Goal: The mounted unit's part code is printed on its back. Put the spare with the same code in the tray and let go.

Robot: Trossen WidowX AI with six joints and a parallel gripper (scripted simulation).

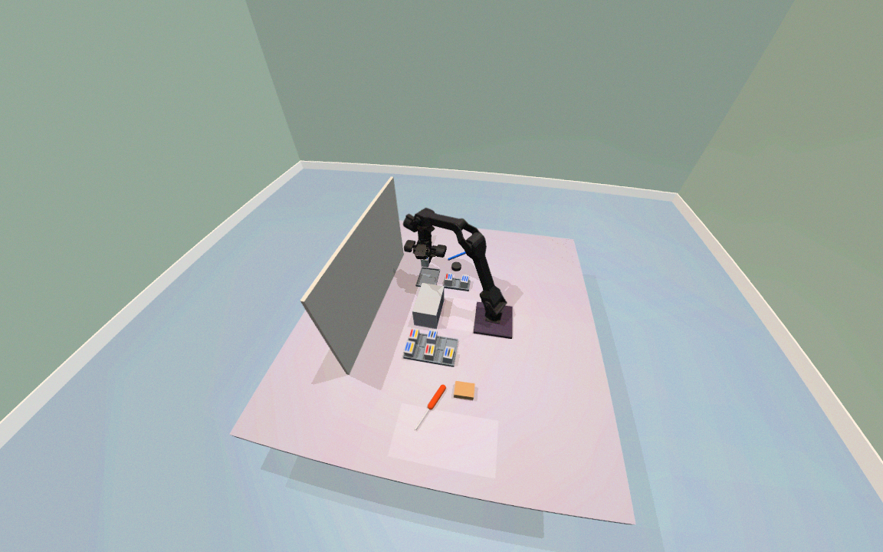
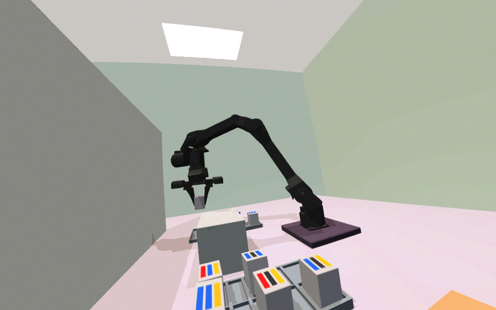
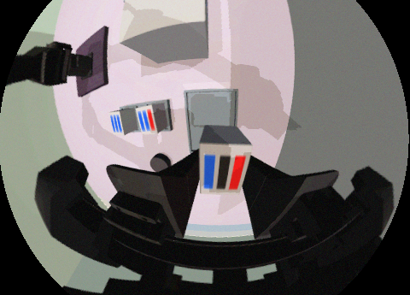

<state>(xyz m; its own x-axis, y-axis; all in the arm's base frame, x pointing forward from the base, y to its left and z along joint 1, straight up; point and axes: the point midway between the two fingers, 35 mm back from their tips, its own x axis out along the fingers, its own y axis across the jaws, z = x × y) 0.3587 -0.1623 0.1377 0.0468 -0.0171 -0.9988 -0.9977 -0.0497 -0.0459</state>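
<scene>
My gripper (image 1: 425,262) (image 2: 199,202) (image 3: 219,152) is shut on a grey spare, whose top shows blue, black and red stripes in the wrist view. It holds the spare upright above the grey tray (image 1: 428,276) (image 3: 211,109), not touching it. The tray looks empty. A small rack (image 1: 456,284) beside it bears a spare with three blue stripes (image 3: 115,122) and one with blue, blue and red (image 3: 146,119). A larger rack (image 1: 448,343) bears several striped spares. I cannot make out which thing is the mounted unit; no code on a back shows.
A pale box (image 1: 428,303) (image 2: 222,244) (image 3: 166,13) stands between the racks, close to the tray. A tall grey panel (image 1: 362,274) (image 2: 68,154) (image 3: 342,73) stands beyond the tray. A black disc (image 1: 455,266) (image 3: 160,162), blue stick (image 1: 456,256), red-handled screwdriver (image 1: 436,396) and orange block (image 1: 464,389) lie around.
</scene>
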